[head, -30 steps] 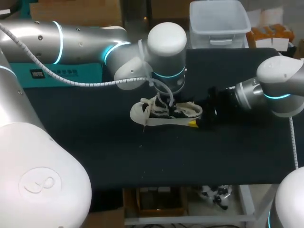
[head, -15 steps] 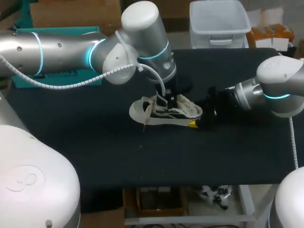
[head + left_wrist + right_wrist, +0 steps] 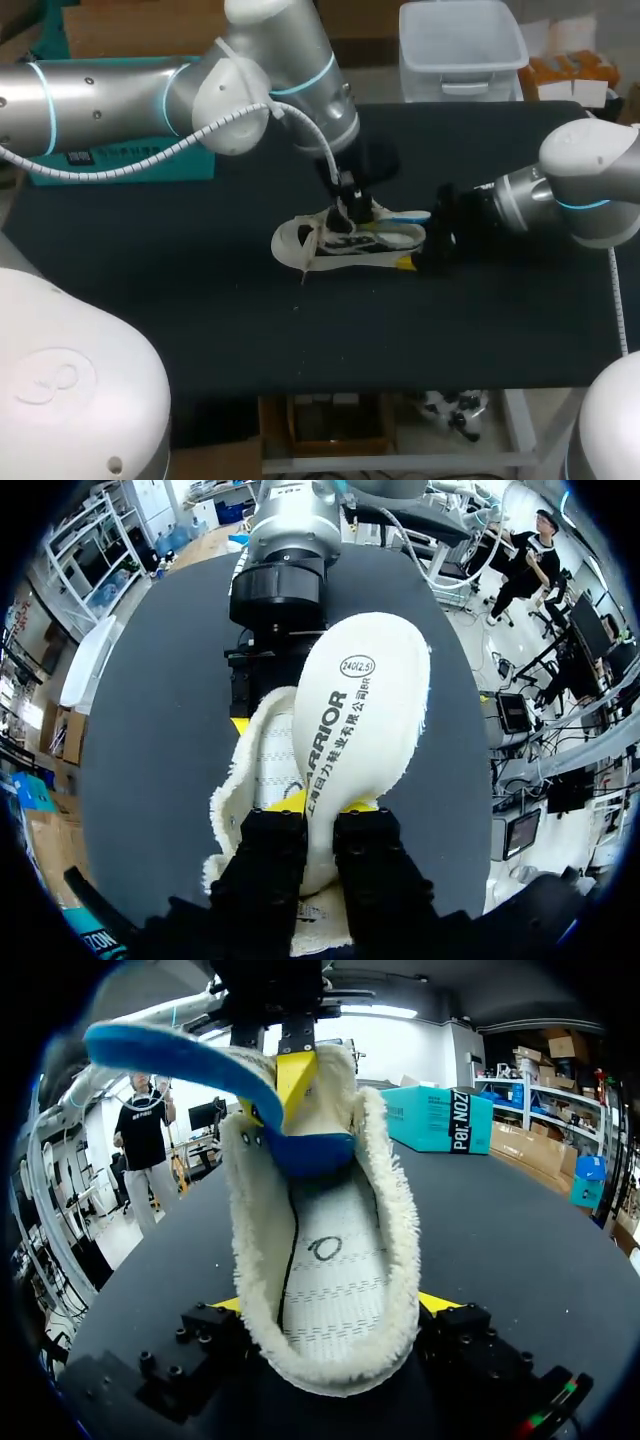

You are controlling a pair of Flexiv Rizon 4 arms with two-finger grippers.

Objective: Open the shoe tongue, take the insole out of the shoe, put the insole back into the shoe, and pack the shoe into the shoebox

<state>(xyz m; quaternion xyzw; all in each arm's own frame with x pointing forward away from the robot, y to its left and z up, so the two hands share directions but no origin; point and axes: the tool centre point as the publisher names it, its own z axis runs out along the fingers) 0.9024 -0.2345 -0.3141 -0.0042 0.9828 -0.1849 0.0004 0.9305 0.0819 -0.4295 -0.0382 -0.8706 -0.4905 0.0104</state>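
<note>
Noted mid-frame on matte black table (image 3: 200, 320): shoe (image 3: 345, 243), cream fleece lining, heel clamped on both sides by right gripper (image 3: 408, 262). Directly above, left gripper (image 3: 353, 208) pinched on insole (image 3: 405, 215), pale printed face, blue underside, curved, half lifted from shoe. Teal box (image 3: 170, 172) at left, partly masked by cable (image 3: 100, 170).

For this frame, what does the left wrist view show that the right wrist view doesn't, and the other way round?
Only the left wrist view: the printed top face of the white fabric insole, pinched by the left gripper. Only the right wrist view: that insole's blue underside, and the bare stitched footbed inside the white fleece-lined shoe, which the right gripper clamps from both sides. Both: the shoe on the black table, the insole rising out of it.
</note>
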